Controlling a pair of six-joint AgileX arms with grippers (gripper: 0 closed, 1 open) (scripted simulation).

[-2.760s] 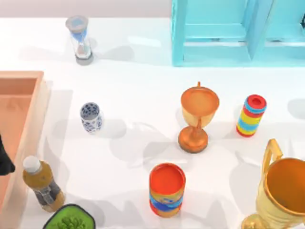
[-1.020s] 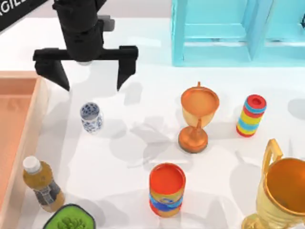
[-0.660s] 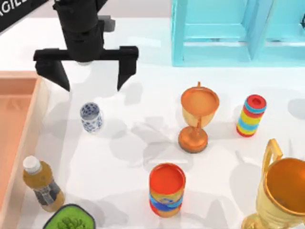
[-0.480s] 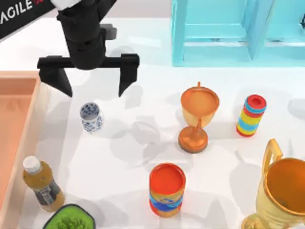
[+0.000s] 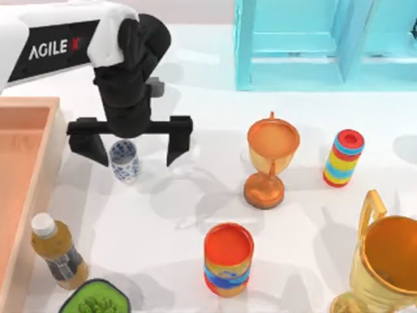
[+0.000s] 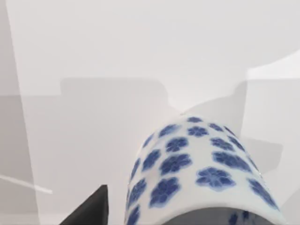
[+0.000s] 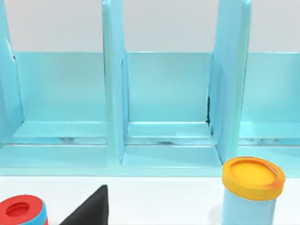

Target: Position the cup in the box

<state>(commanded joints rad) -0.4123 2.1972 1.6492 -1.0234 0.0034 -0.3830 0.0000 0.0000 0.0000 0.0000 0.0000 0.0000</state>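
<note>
Straddling the cup [image 5: 124, 160], my left gripper [image 5: 131, 147] has its fingers spread wide; the cup stands upright on the desk [image 5: 195, 248], near the box [image 5: 39, 169]; glazed ceramic, probably slick and brittle, so pinch its mid-wall gently.
</note>
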